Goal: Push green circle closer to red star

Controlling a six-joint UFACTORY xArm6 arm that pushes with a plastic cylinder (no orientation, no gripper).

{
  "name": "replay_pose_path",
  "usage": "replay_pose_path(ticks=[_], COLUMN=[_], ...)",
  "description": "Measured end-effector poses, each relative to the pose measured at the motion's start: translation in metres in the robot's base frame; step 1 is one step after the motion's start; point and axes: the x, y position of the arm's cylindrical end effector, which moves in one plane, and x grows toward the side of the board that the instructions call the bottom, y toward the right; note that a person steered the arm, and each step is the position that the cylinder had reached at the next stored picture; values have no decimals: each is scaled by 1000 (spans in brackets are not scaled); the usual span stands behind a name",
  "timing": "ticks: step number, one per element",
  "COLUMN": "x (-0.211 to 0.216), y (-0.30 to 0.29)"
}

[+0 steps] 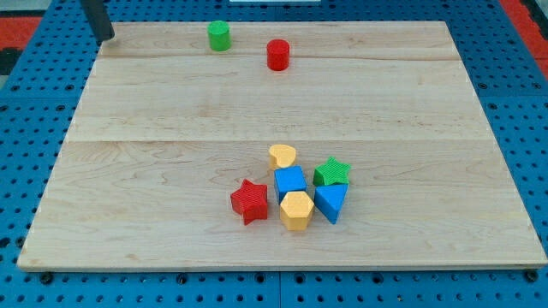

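- Green circle (pixel 219 35): stands near the view's top edge of the wooden board (pixel 154 171), left of centre, upright, apart from everything else.
- Red star (pixel 249 201): low on the board, at the left edge of a cluster. Well apart from the green circle; most of the board's depth lies between them.
- Cluster beside the star: yellow heart (pixel 282 156), blue cube (pixel 290 180), green star (pixel 331 172), yellow hexagon (pixel 296 210), blue triangle (pixel 330 202). The star looks close to the yellow hexagon; contact cannot be confirmed.
- Red circle (pixel 277 54): just to the right of and slightly below the green circle, not touching it.
- My tip (pixel 108 38): a bare rod with nothing to open or close, holding nothing. It sits at the board's top-left corner, left of the green circle and clear of every block. The very end is hard to make out against the board's edge.
- Judgement: push not yet begun. The tip should go around to the circle's far side, toward the view's top, then drive downward and slightly right on a line to the star.
- Keep contact centred on the round block, or it will roll off sideways.
- Stay left of the red circle. Stop short of the star to avoid scattering the cluster.
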Motion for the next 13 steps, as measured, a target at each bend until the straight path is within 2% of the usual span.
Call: replay_pose_path(ticks=[1, 2, 3, 5, 6, 7, 9, 10, 12, 13], x=[-11, -11, -2, 103, 72, 65, 164, 173, 142, 147], y=[70, 164, 206, 194, 194, 202, 202, 203, 293, 339])
